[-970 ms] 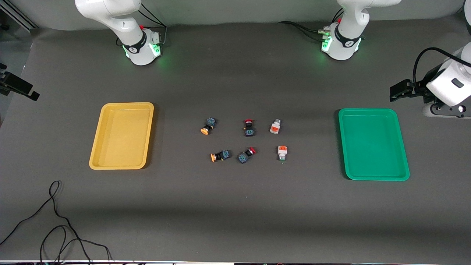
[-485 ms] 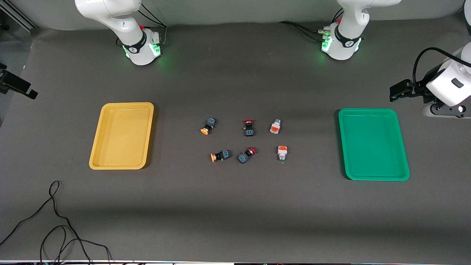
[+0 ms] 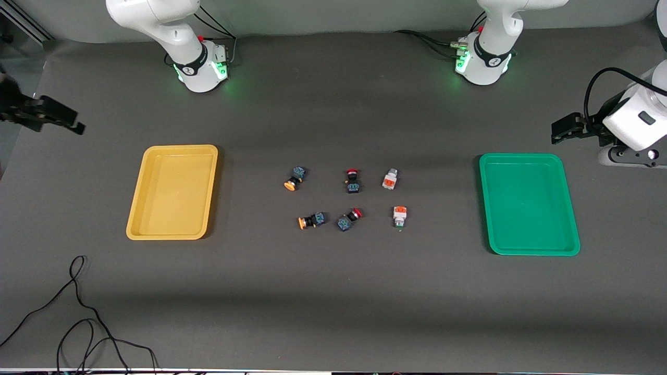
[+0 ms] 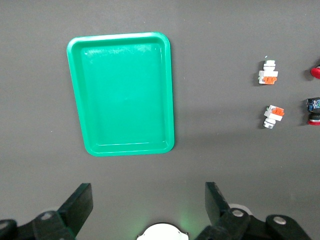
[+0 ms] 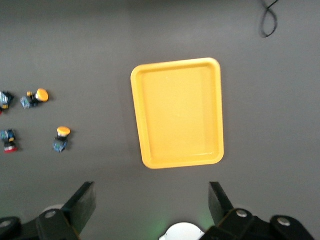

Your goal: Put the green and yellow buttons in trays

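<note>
Hovering high with fingers spread: right gripper (image 5: pixel 150 205) over table near shallow yellow plastic tray (image 3: pixel 136 211), left gripper (image 4: pixel 148 205) near shallow green plastic tray (image 3: pixel 573 229); likely sorting bins flanking switches. Orange-capped (image 3: pixel 292 178), (image 3: pixel 311 221) and white-bodied buttons (image 3: pixel 390 179), (image 3: pixel 399 215) lie between trays, ungrasped.

my front camera looks down from high, facing the bases; both wrist cameras look straight down, sharing its green tray (image 4: pixel 120 94) and yellow tray (image 5: pixel 177 112).

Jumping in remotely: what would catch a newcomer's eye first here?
Two bright empty trays: the yellow tray toward the right arm's end of the table and the green tray toward the left arm's end. Between them lie six small switches in two rows, orange-capped, red-capped and white-bodied.
</note>
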Controlling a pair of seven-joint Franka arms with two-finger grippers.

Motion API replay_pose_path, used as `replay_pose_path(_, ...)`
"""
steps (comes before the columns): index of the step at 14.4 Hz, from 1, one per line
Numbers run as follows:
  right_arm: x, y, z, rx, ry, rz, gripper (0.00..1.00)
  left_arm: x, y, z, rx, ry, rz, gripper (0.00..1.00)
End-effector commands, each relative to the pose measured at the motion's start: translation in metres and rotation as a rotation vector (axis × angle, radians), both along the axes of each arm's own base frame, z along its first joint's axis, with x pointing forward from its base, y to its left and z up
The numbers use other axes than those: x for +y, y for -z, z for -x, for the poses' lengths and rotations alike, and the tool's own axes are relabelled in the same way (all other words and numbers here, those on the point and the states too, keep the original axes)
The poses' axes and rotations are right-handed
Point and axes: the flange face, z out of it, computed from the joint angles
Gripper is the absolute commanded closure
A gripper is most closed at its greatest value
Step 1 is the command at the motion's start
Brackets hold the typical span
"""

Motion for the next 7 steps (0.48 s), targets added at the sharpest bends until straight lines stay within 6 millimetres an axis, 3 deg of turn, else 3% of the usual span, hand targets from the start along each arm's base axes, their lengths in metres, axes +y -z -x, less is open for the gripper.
replay_pose_path(1, 0.024, 0.012, 0.008, 0.049, -0.058, -0.015, 0.0, -0.002, 0.003, 0.004, 0.007, 0.018, -0.008, 0.0)
replay_pose_path(3, 0.041, 0.023, 0.005, 0.072, -0.086, -0.014, 0.0, -0.008, 0.012, 0.005, 0.015, 0.025, -0.009, 0.0)
replay_pose_path(7, 0.076, 0.061, -0.014, 0.138, -0.073, -0.066, 0.0, -0.057, 0.029, 0.017, 0.005, 0.013, -0.019, 0.0)
